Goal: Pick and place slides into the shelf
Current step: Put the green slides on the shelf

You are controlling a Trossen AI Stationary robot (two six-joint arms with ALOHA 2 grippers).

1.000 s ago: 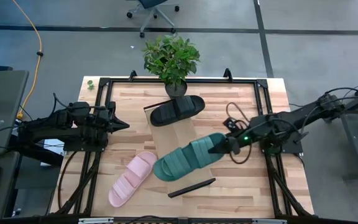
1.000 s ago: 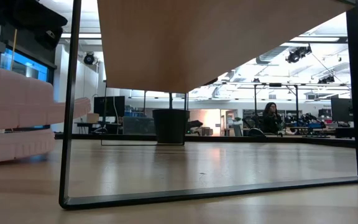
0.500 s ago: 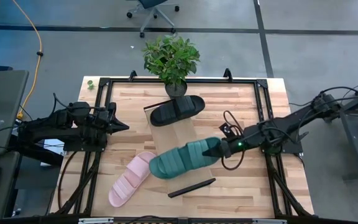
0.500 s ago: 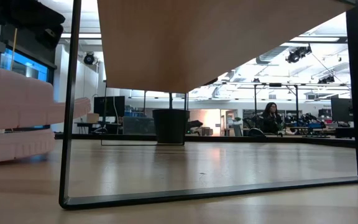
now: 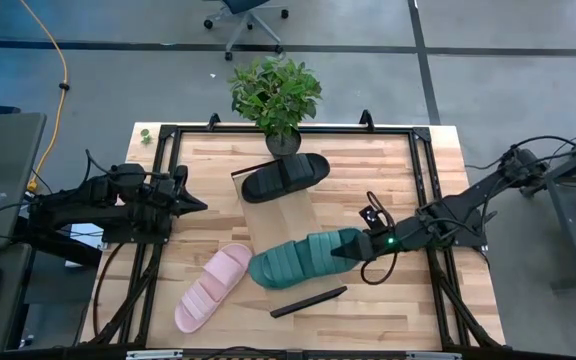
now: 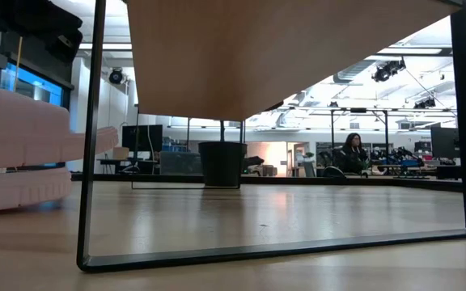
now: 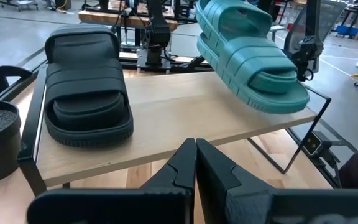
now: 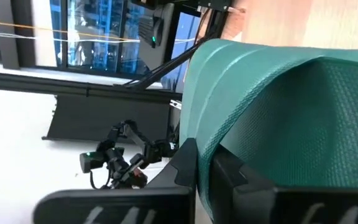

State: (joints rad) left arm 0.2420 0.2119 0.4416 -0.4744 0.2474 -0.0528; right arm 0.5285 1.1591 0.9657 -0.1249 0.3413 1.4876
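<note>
Green slide [image 5: 306, 258] swings lower over the shelf's [image 5: 273, 215] near end, pinched by our right gripper [image 5: 366, 244].
Since a second ago we have turned it flatter and drawn it toward the near edge, so a set-down looks close; the pink slide [image 5: 213, 286] waits on the table, the black slide [image 5: 285, 176] already sits at the shelf's far end, and our left gripper [image 5: 193, 204] idles clenched, empty.
</note>
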